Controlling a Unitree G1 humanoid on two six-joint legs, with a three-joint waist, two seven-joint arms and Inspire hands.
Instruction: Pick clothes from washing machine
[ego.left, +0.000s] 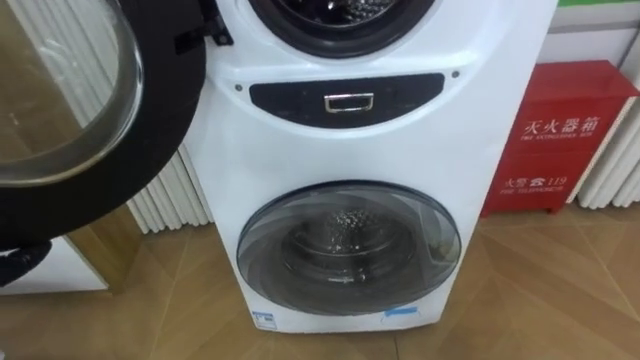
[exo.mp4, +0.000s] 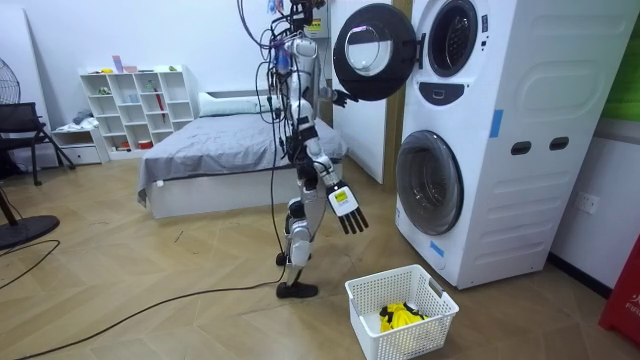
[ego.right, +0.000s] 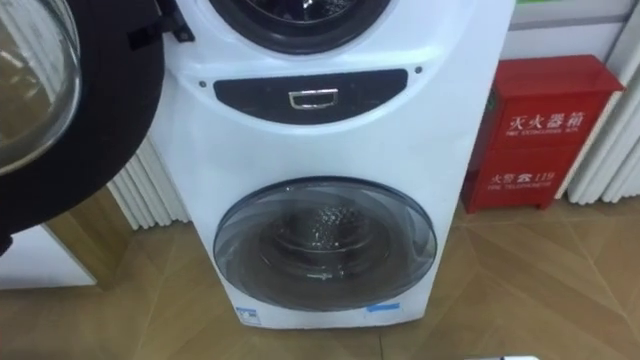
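Observation:
I stand facing a white stacked washing machine. Its upper round door is swung open to my left, and the dark upper drum opening shows no clothes. The lower door is closed. My left hand is a dark shape just below the open door's rim, raised near the door in the room view. My right hand hangs at my side, fingers straight and empty. A white basket on the floor by the machine holds a yellow garment.
A red fire-extinguisher cabinet stands on the floor right of the machine. A white pleated curtain is behind the open door. Behind me are a bed and a white shelf.

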